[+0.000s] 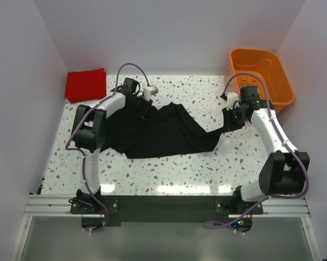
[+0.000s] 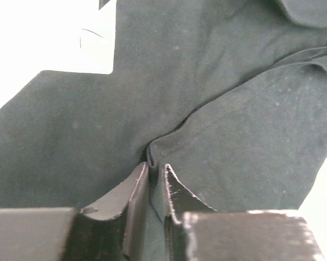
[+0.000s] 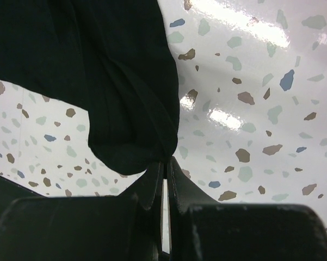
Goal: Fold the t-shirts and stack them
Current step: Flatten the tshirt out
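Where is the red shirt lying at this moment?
In the top view, the red shirt lies folded at the far left corner of the table, next to the left wall. It is apart from the black shirt, which is spread mid-table.

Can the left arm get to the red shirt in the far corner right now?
Probably not yet: the left pincer is pinched on a fold of the black shirt and would drag it along. Nothing else blocks the way; the red shirt lies close by, to its left.
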